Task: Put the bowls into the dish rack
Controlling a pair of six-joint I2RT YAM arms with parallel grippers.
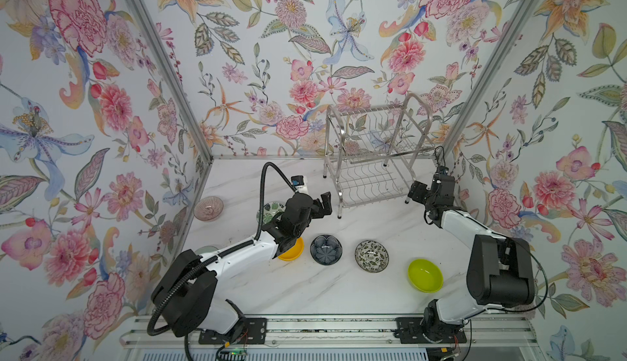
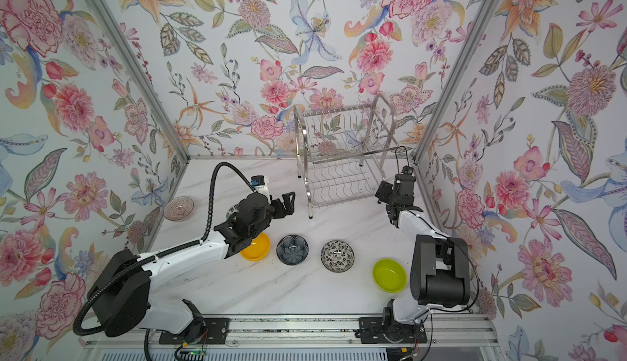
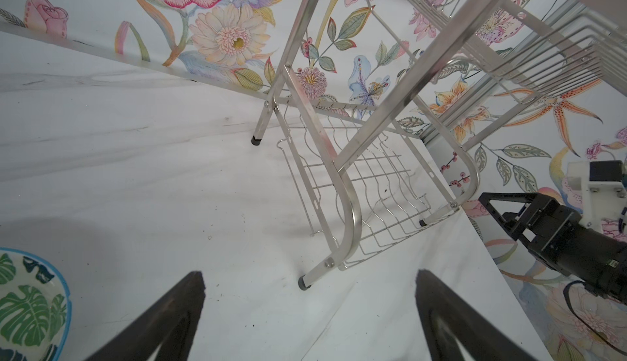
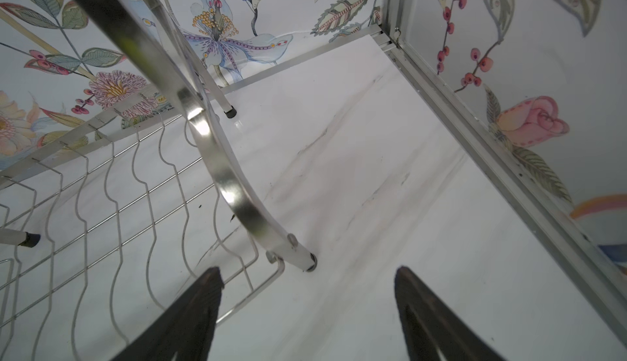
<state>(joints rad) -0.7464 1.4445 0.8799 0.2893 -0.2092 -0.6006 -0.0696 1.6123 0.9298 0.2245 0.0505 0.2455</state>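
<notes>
Between the left tool (image 1: 324, 205) and right tool (image 1: 415, 191) — both spread, empty — stands the dish rack (image 1: 368, 182).

Left arm (image 1: 244, 252), right arm (image 1: 464, 223) extended (jaws apart)

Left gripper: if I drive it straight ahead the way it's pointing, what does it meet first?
Most likely the dish rack. In the wrist view its nearest leg stands ahead of the left gripper, roughly centred between the open jaws. Depth is hard to judge.
</notes>
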